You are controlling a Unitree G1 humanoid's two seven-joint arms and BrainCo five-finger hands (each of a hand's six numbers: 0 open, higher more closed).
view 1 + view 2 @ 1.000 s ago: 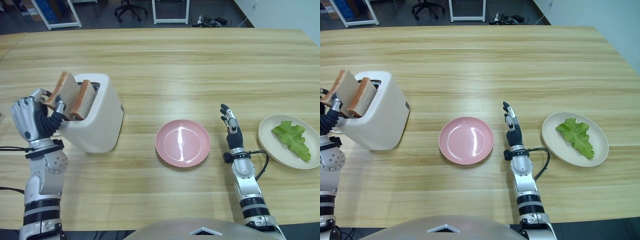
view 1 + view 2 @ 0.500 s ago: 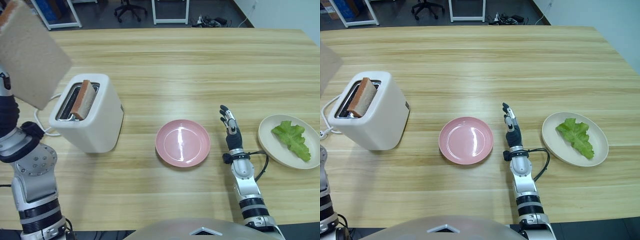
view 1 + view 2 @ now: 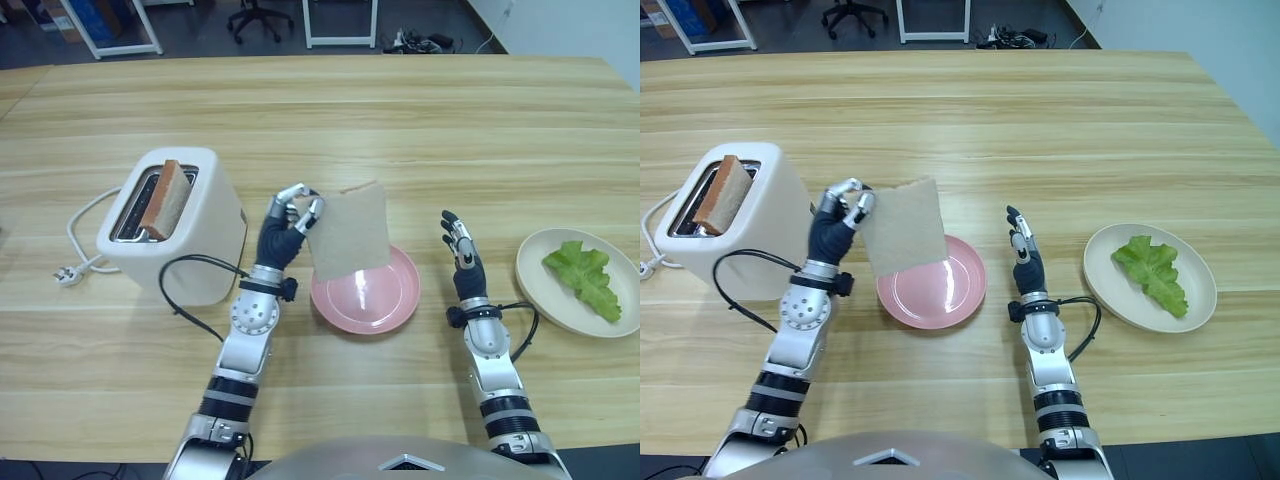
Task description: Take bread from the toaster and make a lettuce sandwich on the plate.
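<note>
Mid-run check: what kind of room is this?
Probably an office or lab, not a kitchen: a wheeled office chair, white desk frames and loose cables lie behind the wooden table.

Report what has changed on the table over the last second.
The left robot hand lifted one bread slice clear of the toaster and carried it right; it now holds the slice above the pink plate's left edge. Unchanged: the other slice in the toaster, the open right robot hand, the lettuce on its cream plate.
</note>
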